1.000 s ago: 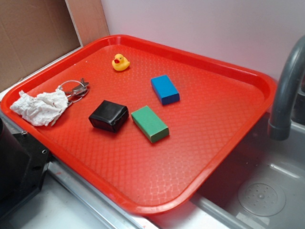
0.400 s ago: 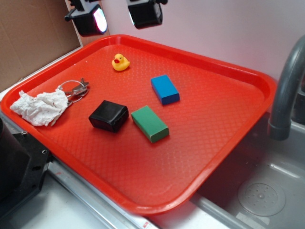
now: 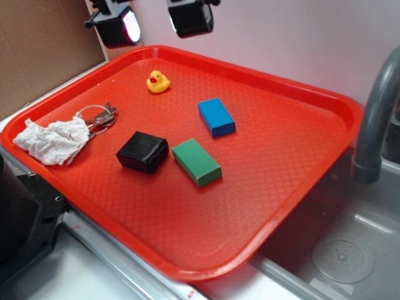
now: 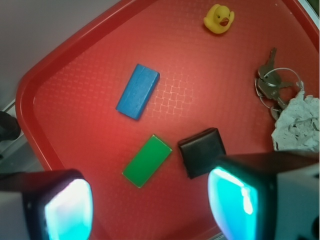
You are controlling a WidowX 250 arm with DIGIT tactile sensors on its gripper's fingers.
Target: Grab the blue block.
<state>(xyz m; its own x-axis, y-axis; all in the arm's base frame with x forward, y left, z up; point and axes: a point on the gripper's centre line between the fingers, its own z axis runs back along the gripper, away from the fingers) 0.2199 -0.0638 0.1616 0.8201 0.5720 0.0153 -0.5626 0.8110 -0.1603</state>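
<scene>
Two fingers of gripper (image 3: 156, 22) spread wide apart, holding nothing, high above middle of red tray (image 3: 294, 181).

Blue block (image 3: 217, 117) lying flat on tray, well below and apart from gripper, untouched. Relative to blue block: green block (image 3: 196, 162) just nearer to camera, black box (image 3: 142, 151) beside green block, yellow duck (image 3: 157, 81) farther back, keys (image 3: 99, 117) and crumpled tissue (image 3: 53, 140) well apart. Upper part of gripper cut off by picture edge; in wrist view fingertips (image 4: 67, 210) blurred, tissue partly hidden.
</scene>
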